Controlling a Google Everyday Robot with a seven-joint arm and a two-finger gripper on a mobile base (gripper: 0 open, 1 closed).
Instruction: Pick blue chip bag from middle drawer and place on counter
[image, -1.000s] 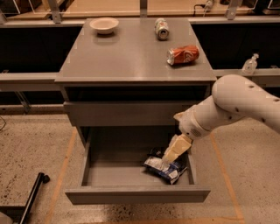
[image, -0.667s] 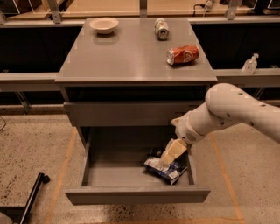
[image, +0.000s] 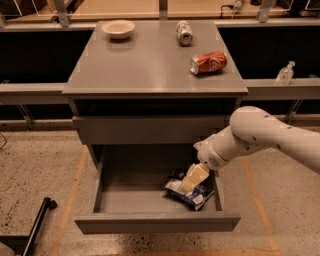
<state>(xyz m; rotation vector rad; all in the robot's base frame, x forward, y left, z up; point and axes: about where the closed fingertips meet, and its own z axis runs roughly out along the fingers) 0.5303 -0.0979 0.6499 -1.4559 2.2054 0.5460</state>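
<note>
Your gripper is down inside the open middle drawer, at its right side, its tan tip resting on the blue chip bag; you cannot tell whether it has a hold on the bag. The bag lies crumpled on the drawer floor near the right wall, toward the front panel, while the white arm reaches in from the right. Up on the counter you have a small bowl far left, a silver can at the back, right of centre, and a dented red can lying nearer the right edge.
</note>
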